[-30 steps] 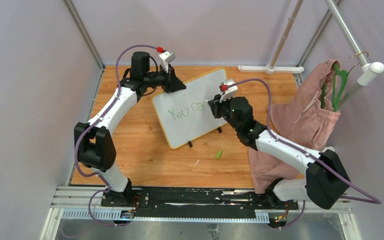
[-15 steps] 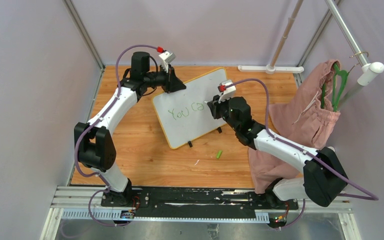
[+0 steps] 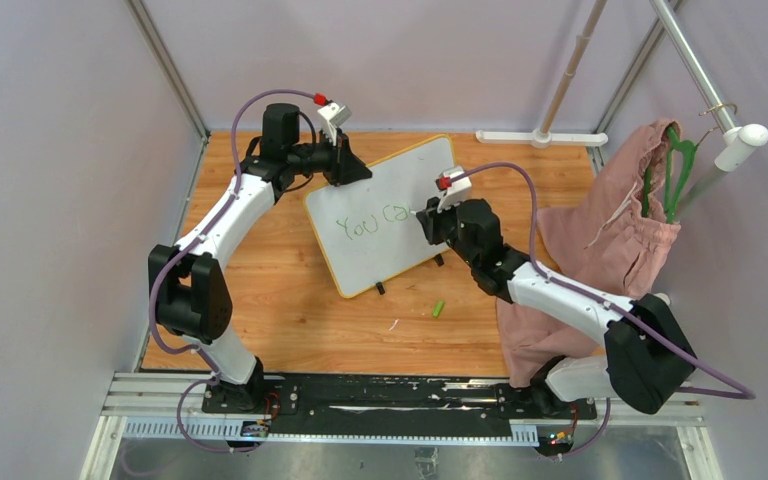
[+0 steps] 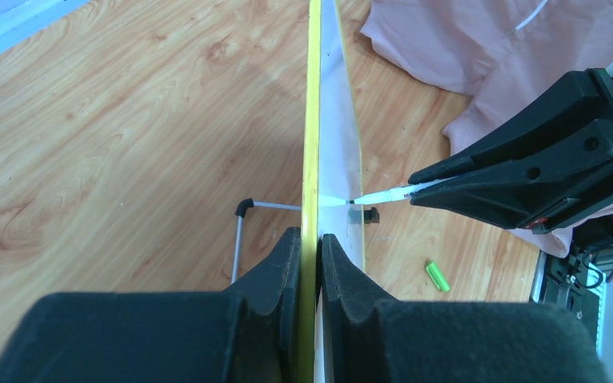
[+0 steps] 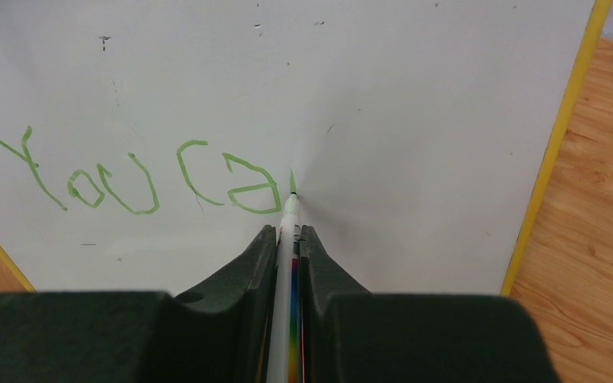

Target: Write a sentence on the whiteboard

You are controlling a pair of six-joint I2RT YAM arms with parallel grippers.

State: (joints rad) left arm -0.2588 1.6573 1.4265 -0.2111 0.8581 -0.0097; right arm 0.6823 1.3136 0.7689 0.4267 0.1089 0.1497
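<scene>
Sentence [image 5: 132, 179] at "You ca": your left gripper [image 4: 311, 239] pinched the whiteboard [image 4: 337, 159], your right gripper [image 5: 289, 231] the marker [image 5: 290, 209]; an "n" just beyond its tip was probably due next.

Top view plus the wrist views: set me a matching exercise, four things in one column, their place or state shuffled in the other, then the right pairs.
1. whiteboard
2. marker
3. small green piece
4. pink cloth

A. lying loose on the wooden table
B. hanging at the right side
C. edge clamped in the left gripper
D. held in the right gripper, tip on the board

Pairs: 1-C, 2-D, 3-A, 4-B
</scene>
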